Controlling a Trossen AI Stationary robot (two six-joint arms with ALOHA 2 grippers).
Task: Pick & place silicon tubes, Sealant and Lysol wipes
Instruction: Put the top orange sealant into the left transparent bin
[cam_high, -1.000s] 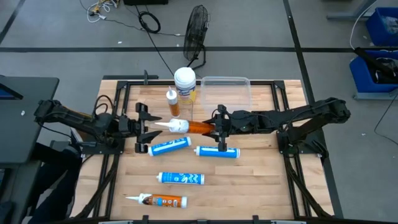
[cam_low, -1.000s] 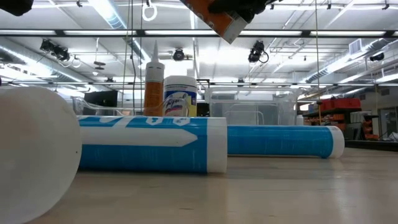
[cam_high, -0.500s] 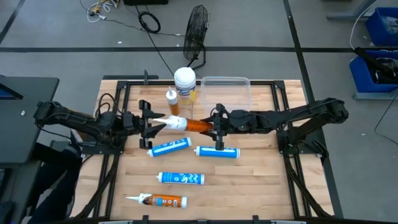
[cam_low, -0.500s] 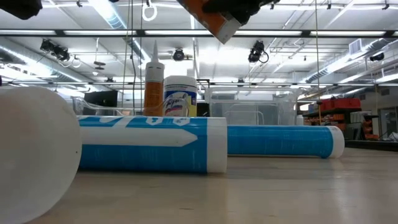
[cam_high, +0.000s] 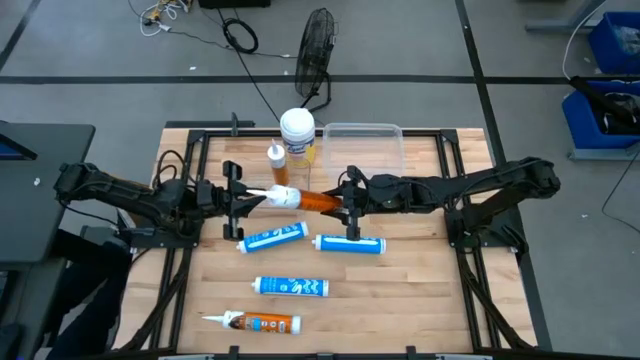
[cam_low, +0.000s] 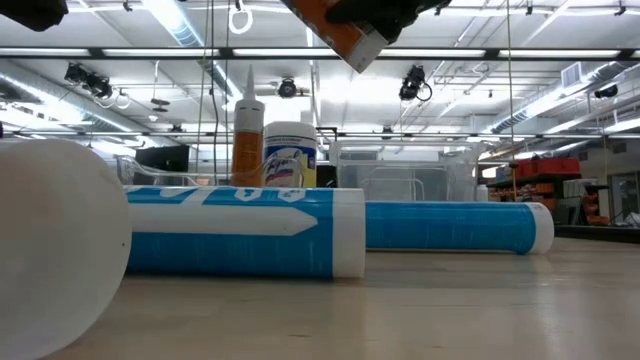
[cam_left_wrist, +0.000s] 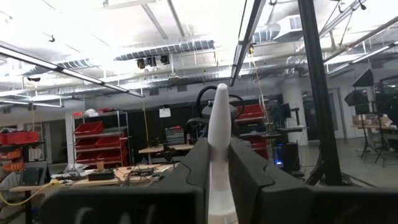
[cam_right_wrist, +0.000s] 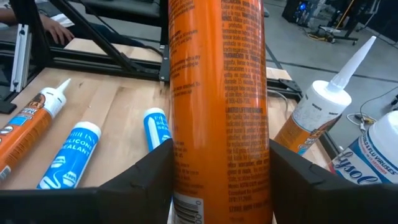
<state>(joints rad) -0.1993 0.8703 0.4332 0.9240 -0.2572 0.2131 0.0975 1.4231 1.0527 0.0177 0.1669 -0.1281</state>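
An orange sealant tube (cam_high: 315, 203) with a white nozzle hangs tilted above the table between my two grippers. My right gripper (cam_high: 342, 203) is shut on its orange body. My left gripper (cam_high: 250, 196) is shut on its nozzle. The Lysol wipes canister (cam_high: 297, 130) stands upright on its base at the far middle, with a second orange tube (cam_high: 277, 164) upright beside it. Three blue tubes (cam_high: 272, 236) (cam_high: 350, 244) (cam_high: 290, 287) lie on their sides on the wood. Another orange tube (cam_high: 255, 322) lies near the front edge. My left gripper pinches the tube's white nozzle (cam_left_wrist: 217, 140) between its two fingers (cam_left_wrist: 191, 171), coming tilted upward from the table's left and at an angle to the nozzle. The nozzle tip sticks out past the fingertips. My right gripper pinches the orange body (cam_right_wrist: 217, 124) between its two fingers (cam_right_wrist: 146, 180), toward the tube's flat end. It comes tilted downward from the table's right. The tube is lifted clear of the table, tilted with its nozzle up and toward the left.
A clear plastic bin (cam_high: 363, 140) stands at the far edge, right of the canister. Black frame rails (cam_high: 200, 150) run along the table's sides. A fan (cam_high: 316, 50) and cables lie on the floor beyond the table.
My left gripper has moved toward the table's right, onto the nozzle of the held tube, and has shut on it. My right gripper has carried the tube slightly toward the left; the tube stays tilted and clear of the table.
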